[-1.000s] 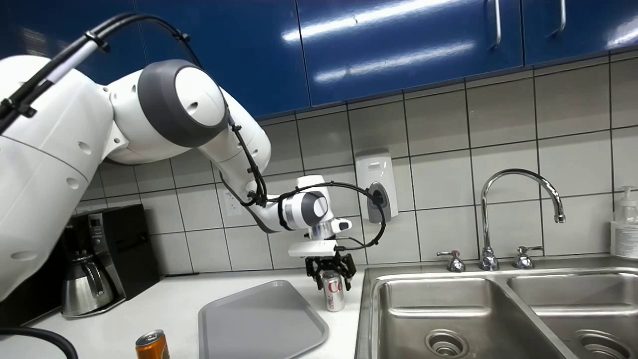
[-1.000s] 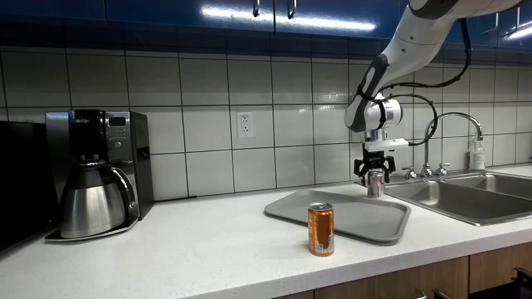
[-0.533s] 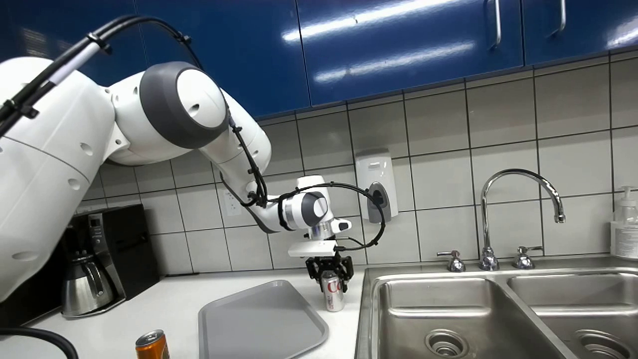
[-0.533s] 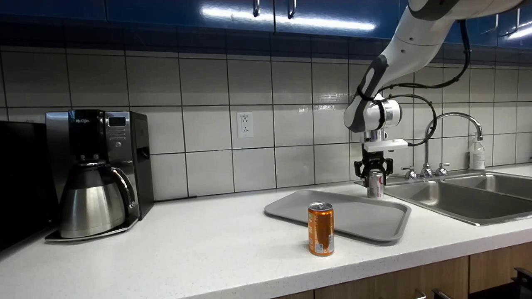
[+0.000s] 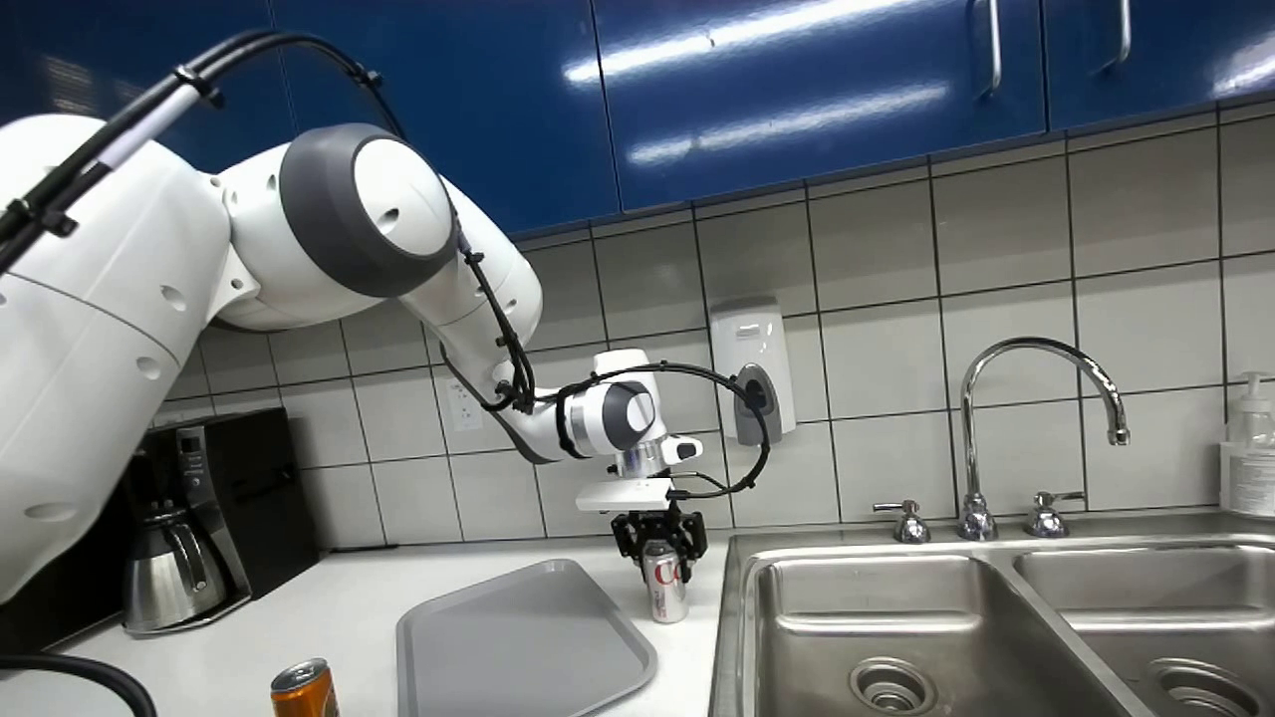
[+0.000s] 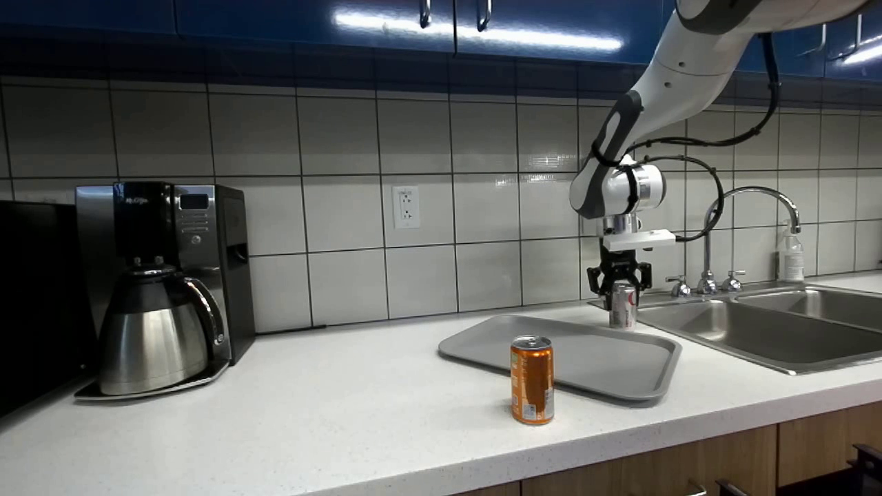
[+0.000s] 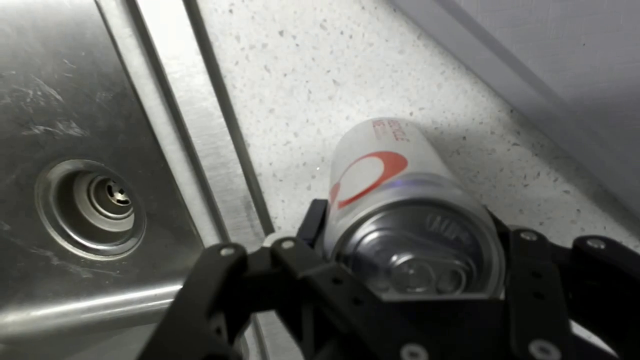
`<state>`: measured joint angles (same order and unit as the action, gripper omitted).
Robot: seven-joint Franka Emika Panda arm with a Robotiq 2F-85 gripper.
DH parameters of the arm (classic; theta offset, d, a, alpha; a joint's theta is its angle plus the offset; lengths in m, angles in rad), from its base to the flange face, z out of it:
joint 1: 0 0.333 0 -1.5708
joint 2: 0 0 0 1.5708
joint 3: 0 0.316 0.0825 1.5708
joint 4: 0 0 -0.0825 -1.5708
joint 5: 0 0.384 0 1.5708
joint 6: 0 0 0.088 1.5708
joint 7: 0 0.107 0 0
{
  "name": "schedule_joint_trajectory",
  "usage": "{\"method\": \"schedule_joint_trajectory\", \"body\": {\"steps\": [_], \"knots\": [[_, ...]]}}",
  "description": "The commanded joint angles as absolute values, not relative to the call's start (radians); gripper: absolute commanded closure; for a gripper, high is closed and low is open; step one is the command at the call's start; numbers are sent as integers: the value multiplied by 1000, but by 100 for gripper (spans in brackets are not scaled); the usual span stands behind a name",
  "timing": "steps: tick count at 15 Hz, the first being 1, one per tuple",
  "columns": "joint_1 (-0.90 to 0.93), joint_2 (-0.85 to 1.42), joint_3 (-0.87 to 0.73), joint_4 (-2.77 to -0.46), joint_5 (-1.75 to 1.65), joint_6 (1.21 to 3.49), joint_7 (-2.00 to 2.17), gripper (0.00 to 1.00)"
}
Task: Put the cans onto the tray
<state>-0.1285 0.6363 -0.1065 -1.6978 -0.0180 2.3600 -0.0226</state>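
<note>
The gripper (image 5: 664, 570) holds the silver can (image 5: 665, 592) between its fingers (image 7: 314, 220), upright on the counter (image 6: 344, 413) between tray (image 6: 599, 351) and sink (image 5: 887, 597), while the orange can (image 6: 532, 380) stands on the same counter, near the tray.

The pale, speckled worktop (image 6: 331, 413) carries a flat grey tray (image 6: 606, 355), an orange can (image 6: 532, 380) upright near its edge, a silver-grey can (image 6: 623, 313) standing between the tray and the sink (image 5: 737, 637), and — well apart from these — a black-and-steel coffee maker (image 6: 198, 241).
</note>
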Motion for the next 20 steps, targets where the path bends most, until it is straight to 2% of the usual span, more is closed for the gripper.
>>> {"method": "schedule_joint_trajectory", "body": {"steps": [1, 10, 20], "knots": [[-136, 610, -101, -1694, -7, 2324, -11, 59], [-135, 471, -99, -1789, -8, 2333, -24, 59], [-109, 293, -92, -2005, -23, 2360, -39, 59]]}}
